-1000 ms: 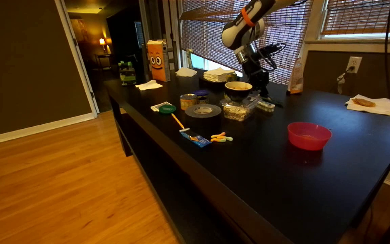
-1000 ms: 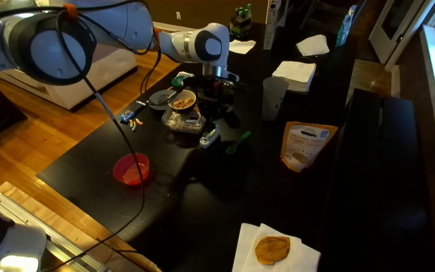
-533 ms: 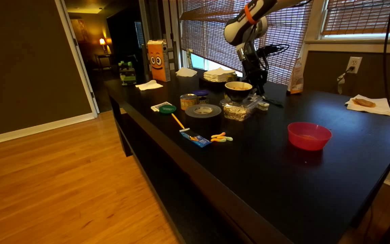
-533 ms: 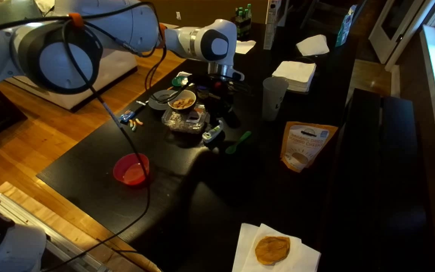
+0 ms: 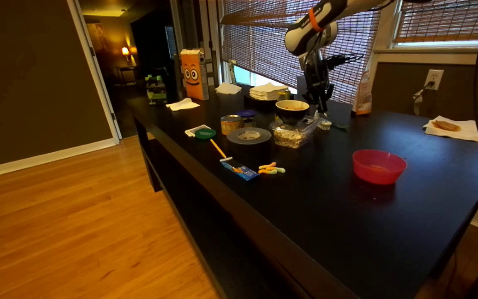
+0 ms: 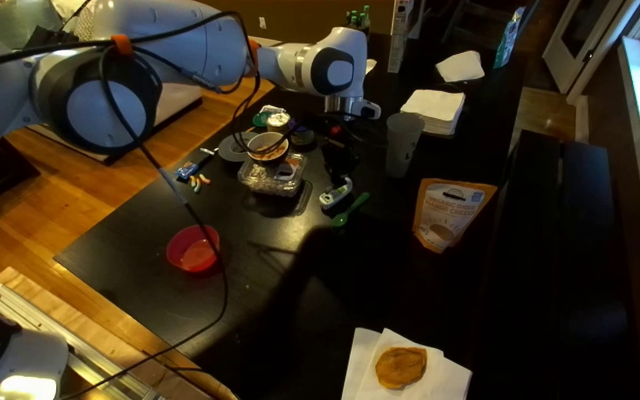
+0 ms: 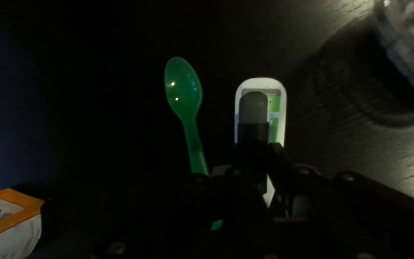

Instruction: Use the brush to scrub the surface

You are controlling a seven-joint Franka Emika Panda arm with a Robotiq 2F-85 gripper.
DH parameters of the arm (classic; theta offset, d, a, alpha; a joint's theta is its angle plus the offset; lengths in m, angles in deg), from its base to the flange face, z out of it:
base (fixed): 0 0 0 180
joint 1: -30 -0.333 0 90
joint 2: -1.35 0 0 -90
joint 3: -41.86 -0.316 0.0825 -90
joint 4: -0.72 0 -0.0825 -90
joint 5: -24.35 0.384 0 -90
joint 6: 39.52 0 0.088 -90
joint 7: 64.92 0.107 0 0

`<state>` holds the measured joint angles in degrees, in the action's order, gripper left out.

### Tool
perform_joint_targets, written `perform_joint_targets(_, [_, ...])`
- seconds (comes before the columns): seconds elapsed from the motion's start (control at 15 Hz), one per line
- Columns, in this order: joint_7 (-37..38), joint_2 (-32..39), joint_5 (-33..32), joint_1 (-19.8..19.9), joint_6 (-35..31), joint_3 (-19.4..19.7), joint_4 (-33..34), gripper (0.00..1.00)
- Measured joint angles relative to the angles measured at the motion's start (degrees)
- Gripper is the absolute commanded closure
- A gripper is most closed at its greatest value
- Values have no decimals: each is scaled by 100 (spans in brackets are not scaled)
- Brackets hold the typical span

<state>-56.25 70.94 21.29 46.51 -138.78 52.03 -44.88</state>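
The brush is small and white with a green label. It shows in both exterior views (image 5: 325, 125) (image 6: 334, 196) and in the wrist view (image 7: 278, 108). My gripper (image 6: 343, 176) is shut on the brush's handle and points down; it also shows in the wrist view (image 7: 257, 149). The fingers cover part of the brush there, and the dark jaws are hard to make out. The brush is held low over the glossy black tabletop (image 6: 275, 266), bristles down. I cannot tell whether the bristles touch the surface.
A green spoon (image 6: 351, 210) lies right beside the brush. A clear container (image 6: 270, 180) with a bowl (image 6: 268, 148) on top stands on the other side. A cup (image 6: 403, 145), an orange bag (image 6: 451, 215) and a red bowl (image 6: 193, 249) stand around. A cable hangs across the table.
The gripper and the brush have moved together, away from the clear container and toward the green spoon. The brush has also turned a little. Other things have stayed put.
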Motion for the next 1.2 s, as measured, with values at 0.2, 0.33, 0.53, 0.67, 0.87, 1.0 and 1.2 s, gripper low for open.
perform_joint_targets(0.2, [13, 50, -172, -13, -81, 223, 0, 94])
perform_joint_targets(0.33, [-10, 85, -378, -52, -73, 354, -28, 94])
perform_joint_targets(0.53, [-229, 96, -651, -147, 65, 428, -105, 94])
perform_joint_targets(0.67, [-526, 90, -777, -231, 202, 429, -156, 94])
perform_joint_targets(0.87, [-1033, 66, -869, -395, 429, 422, -232, 94])
perform_joint_targets(1.0, [-1332, 60, -872, -510, 589, 401, -249, 94])
perform_joint_targets(1.2, [-1574, 60, -872, -670, 772, 380, -258, 94])
